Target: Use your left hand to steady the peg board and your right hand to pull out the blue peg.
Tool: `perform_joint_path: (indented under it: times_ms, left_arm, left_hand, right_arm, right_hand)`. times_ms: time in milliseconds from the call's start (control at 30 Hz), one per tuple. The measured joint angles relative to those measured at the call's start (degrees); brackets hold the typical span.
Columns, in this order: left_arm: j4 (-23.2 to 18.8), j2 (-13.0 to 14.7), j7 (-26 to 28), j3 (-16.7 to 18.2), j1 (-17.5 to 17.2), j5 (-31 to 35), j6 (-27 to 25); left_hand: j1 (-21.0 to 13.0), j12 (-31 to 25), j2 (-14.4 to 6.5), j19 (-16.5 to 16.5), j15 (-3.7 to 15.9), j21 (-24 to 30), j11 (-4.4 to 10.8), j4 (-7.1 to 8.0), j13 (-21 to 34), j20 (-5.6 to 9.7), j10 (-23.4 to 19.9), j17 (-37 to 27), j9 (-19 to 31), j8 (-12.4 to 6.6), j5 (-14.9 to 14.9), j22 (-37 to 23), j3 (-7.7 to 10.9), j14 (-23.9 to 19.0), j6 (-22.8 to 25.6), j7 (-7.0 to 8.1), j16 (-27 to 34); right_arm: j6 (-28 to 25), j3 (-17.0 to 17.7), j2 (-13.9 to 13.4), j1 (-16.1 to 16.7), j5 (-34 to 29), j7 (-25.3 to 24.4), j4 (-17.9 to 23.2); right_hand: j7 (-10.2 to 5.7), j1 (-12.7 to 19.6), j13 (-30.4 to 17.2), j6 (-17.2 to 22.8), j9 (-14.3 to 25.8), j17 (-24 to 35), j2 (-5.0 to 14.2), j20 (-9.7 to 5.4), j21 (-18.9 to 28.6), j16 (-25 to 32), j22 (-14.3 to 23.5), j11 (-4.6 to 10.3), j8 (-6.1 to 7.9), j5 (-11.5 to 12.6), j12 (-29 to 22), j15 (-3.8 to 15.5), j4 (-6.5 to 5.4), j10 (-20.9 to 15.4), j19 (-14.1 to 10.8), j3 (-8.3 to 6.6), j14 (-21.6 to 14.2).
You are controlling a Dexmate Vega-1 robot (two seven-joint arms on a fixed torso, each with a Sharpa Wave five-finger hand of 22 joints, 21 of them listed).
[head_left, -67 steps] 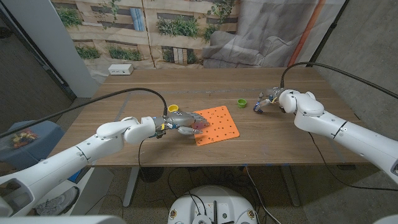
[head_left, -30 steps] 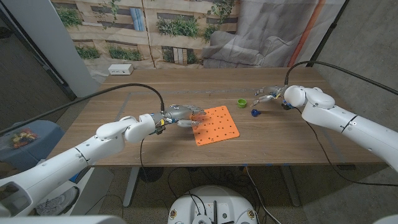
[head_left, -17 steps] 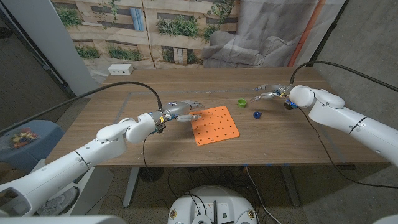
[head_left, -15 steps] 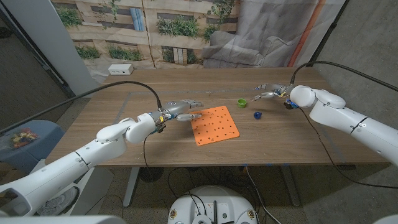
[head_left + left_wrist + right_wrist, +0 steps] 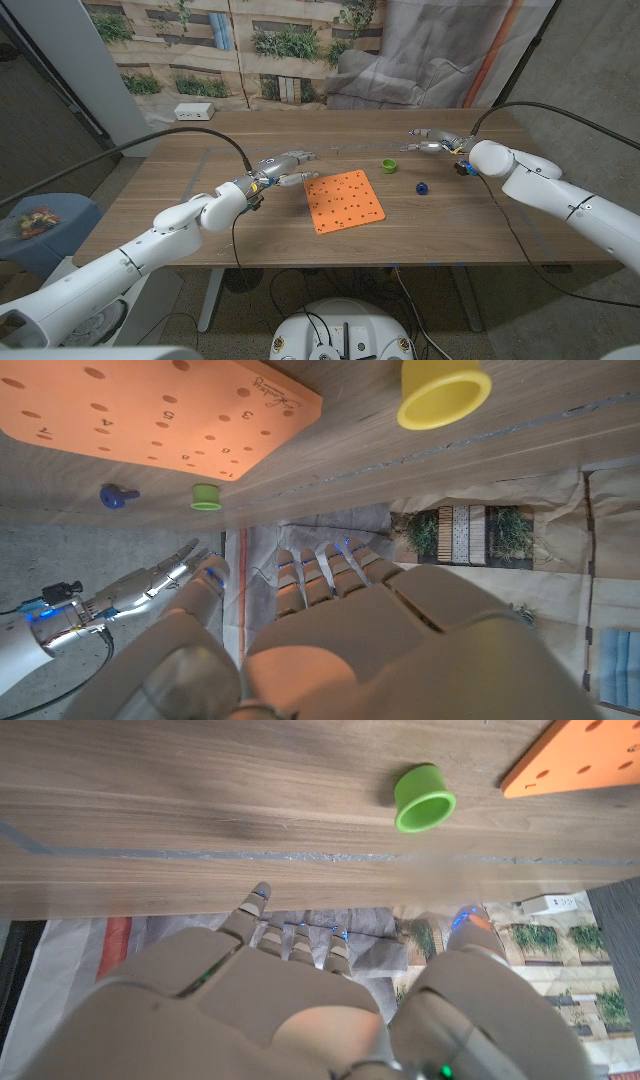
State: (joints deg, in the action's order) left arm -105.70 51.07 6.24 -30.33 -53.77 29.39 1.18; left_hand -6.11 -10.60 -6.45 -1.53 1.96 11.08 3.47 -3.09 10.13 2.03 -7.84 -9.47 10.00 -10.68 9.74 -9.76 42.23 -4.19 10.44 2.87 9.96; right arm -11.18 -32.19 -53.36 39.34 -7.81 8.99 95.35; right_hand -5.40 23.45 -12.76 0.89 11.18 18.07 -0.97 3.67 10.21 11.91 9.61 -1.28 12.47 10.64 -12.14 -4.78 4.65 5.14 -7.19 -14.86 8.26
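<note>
Blue peg is lying loose on the worktop, right of the orange peg board and clear of it, so the pull-out step looks done. Left robot hand is hovering off the board's left edge, fingers spread, gripping nothing. Right robot hand is sitting beyond the green cup, fingers apart, empty. Next probably just parking both arms. Left wrist view is catching a yellow cup and the board's printed hole numbers.
</note>
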Motion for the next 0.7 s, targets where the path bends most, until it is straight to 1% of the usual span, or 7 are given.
perform_joint_path:
  times_ms: [167, 200, 300, 400, 533, 633, 700]
  left_arm:
    - [0.9, -1.0, 2.5, 1.0, -0.7, -2.5, -0.9]
    - [1.0, -1.1, 2.7, 1.1, -0.7, -2.8, -0.9]
    - [1.7, -1.7, 4.0, 1.4, -0.9, -4.0, -1.1]
    - [2.8, -2.4, 5.5, 1.7, -0.9, -5.3, -1.1]
    - [4.8, -3.6, 7.6, 2.0, -0.5, -7.2, -0.3]
    - [6.5, -4.3, 8.9, 2.2, 0.0, -8.6, 0.7]
    - [7.7, -4.9, 9.8, 2.3, 0.4, -9.7, 1.5]
  left_hand:
    - [0.0, 0.2, 0.0, 0.0, 0.11, 0.0, 0.21, 0.24, 0.0, 0.0, 1.0, 0.0, 0.0, 0.43, 0.0, 0.0, -0.24, 0.7, -0.6, 0.19, 0.0]
    - [0.0, 0.2, 0.0, 0.0, 0.1, 0.0, 0.09, 0.24, 0.0, 0.0, 1.1, 0.0, 0.0, 0.44, 0.0, 0.0, -0.24, 0.7, -0.6, 0.19, 0.0]
    - [0.0, 0.2, 0.0, 0.0, 0.1, 0.0, -0.1, 0.24, 0.0, 0.0, 1.3, 0.0, 0.0, 0.44, 0.0, 0.0, -0.24, 0.7, -0.9, -0.12, 0.0]
    - [0.0, 0.2, 0.0, 0.0, 0.11, 0.0, -0.1, 0.24, 0.0, 0.0, 1.3, 0.0, 0.0, 0.44, 0.0, 0.0, -0.24, 0.7, -0.9, -0.12, 0.0]
    - [0.0, 0.2, 0.0, 0.0, 0.1, 0.0, -0.41, 0.24, 0.0, 0.0, 1.6, 0.0, 0.0, 0.44, 0.0, 0.0, -0.24, 0.7, -0.9, -0.12, 0.0]
    - [0.0, 0.2, 0.0, 0.0, 0.1, 0.0, -0.4, 0.24, 0.0, 0.0, 1.6, 0.0, -0.1, 0.44, 0.0, 0.0, -0.24, 0.7, -1.1, -0.26, 0.0]
    - [0.0, 0.2, 0.0, 0.0, 0.1, 0.0, -0.4, 0.09, 0.0, 0.0, 1.6, 0.0, -0.1, 0.44, 0.0, 0.0, -0.39, 0.7, -1.2, -0.42, 0.0]
  right_arm:
    - [3.0, 1.0, 0.9, 0.7, 2.2, -2.4, -1.7]
    - [3.5, 1.1, 1.0, 0.8, 2.6, -2.9, -1.8]
    - [4.9, 1.7, 1.6, 1.2, 3.8, -4.1, -2.6]
    - [5.8, 2.4, 2.4, 1.8, 5.1, -5.7, -3.3]
    - [7.3, 3.5, 4.0, 2.9, 7.3, -8.8, -4.3]
    - [8.1, 4.1, 5.2, 3.6, 8.6, -10.9, -4.8]
    - [8.6, 4.6, 6.1, 4.2, 9.5, -12.6, -5.0]
  right_hand:
    - [-0.11, -0.8, 0.2, -0.5, 0.0, -0.1, 0.08, -0.43, 0.0, 0.0, 0.0, 0.5, -0.44, 0.0, 0.0, 0.77, -0.24, 0.1, 0.4, 0.24, 0.3]
    - [-0.11, -0.9, 0.3, -0.5, 0.0, -0.2, 0.09, -0.83, 0.0, 0.0, 0.0, 0.72, -0.44, 0.0, 0.0, 1.01, -0.24, -0.2, 0.4, 0.24, 0.2]
    - [-0.11, -1.7, 0.4, -0.5, -0.3, -0.3, -0.16, -1.38, 0.0, 0.0, 0.0, 1.01, -0.49, 0.0, 0.0, 1.58, -0.48, -0.4, -0.2, 0.48, -0.4]
    - [-0.11, -2.1, 0.5, -0.5, -0.3, -0.5, 0.3, -1.86, 0.0, 0.4, 0.0, 1.5, -0.89, 0.0, 0.0, 2.34, -0.47, -1.0, -0.6, 0.48, -0.7]
    - [-0.11, -2.4, 0.8, -0.5, -0.5, -0.5, 0.47, -2.26, 0.2, 0.4, 0.0, 1.7, -0.89, 0.0, 0.0, 2.68, -0.64, -1.6, -0.4, 0.64, -1.1]
    - [-0.11, -3.6, 0.8, -0.5, -0.5, -0.8, 0.3, -2.56, 0.4, 0.4, 0.0, 1.63, -0.89, 0.0, -0.4, 2.98, -0.79, -1.9, -0.7, 0.79, -1.3]
    - [-0.11, -3.8, 1.0, -0.5, -0.5, -0.9, 0.48, -2.8, 0.4, 0.4, 0.0, 2.34, -0.89, 0.0, -0.4, 4.12, -0.79, -2.6, -1.0, 0.79, -1.7]
